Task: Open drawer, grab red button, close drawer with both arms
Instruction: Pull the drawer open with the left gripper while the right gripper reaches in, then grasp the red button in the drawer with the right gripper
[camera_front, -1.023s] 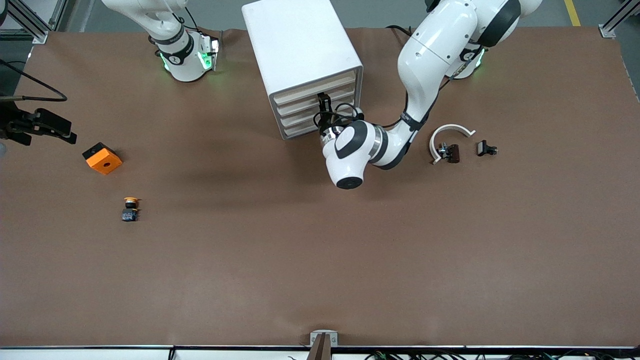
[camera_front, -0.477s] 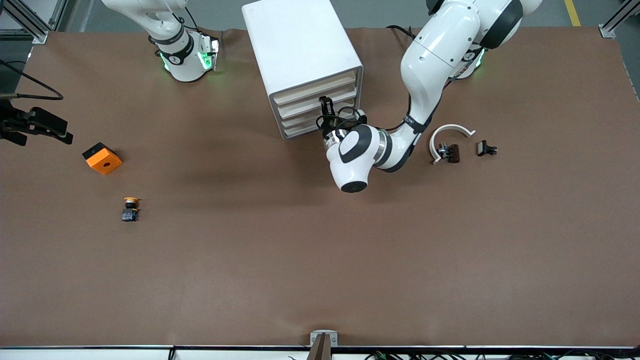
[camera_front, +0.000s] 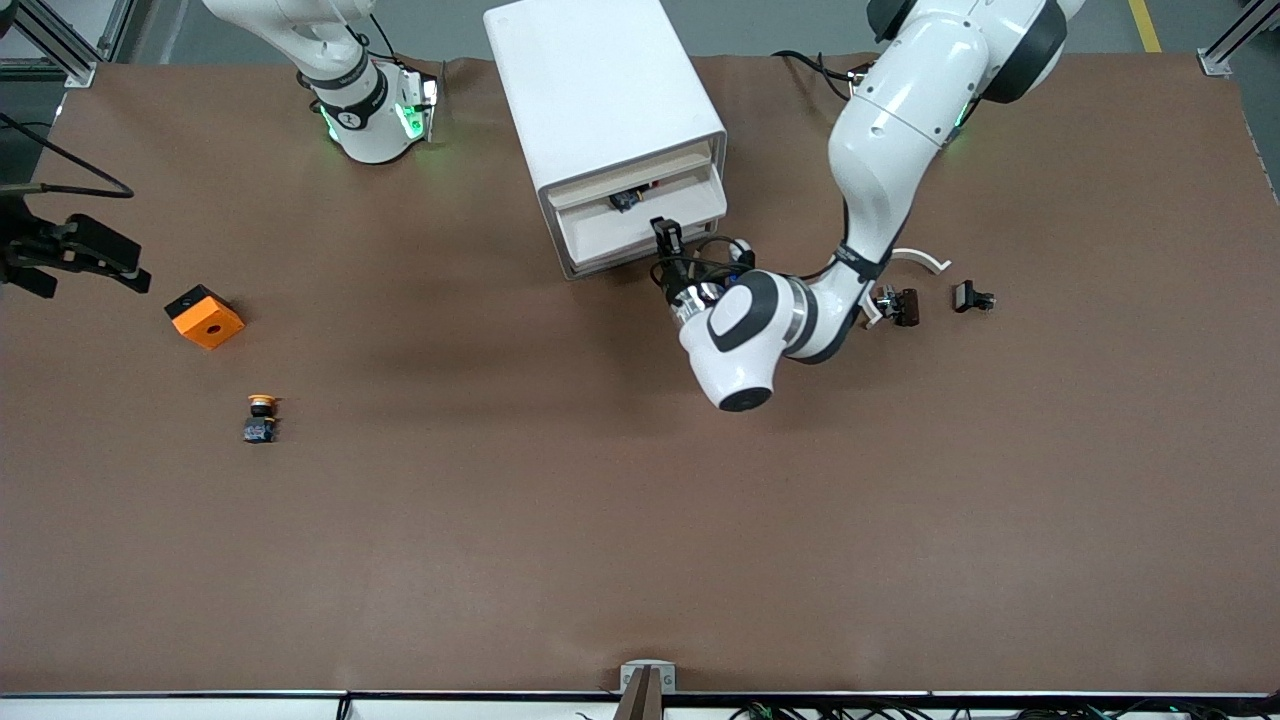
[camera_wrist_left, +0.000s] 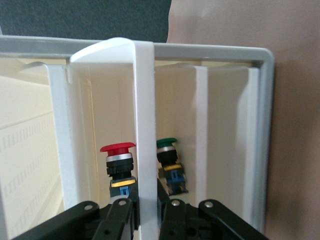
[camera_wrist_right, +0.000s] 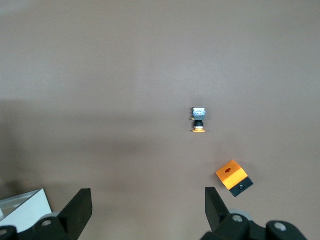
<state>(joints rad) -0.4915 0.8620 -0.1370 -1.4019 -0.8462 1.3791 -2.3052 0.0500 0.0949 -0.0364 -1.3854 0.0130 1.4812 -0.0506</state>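
Note:
The white cabinet (camera_front: 590, 80) stands between the arm bases. Its drawer (camera_front: 610, 235), second from the top, is pulled out. My left gripper (camera_front: 665, 235) is shut on the drawer's front lip (camera_wrist_left: 145, 100), one finger on each side of it; it shows in the left wrist view (camera_wrist_left: 147, 210). The red-capped button (camera_wrist_left: 119, 165) lies on its side in the drawer, and in the front view it shows as a small dark thing (camera_front: 625, 200). My right gripper (camera_front: 120, 265) is open and empty, up over the right arm's end of the table; it shows in the right wrist view (camera_wrist_right: 148, 210).
A green-capped button (camera_wrist_left: 170, 167) lies in the drawer below the open one. A yellow-capped button (camera_front: 261, 418) and an orange cube (camera_front: 205, 316) lie under the right gripper. A white curved piece (camera_front: 915, 258) and two small dark parts (camera_front: 972, 296) lie by the left arm.
The left gripper has moved toward the front camera with the drawer's front in it, and the drawer has slid out from shut. The right gripper has barely moved.

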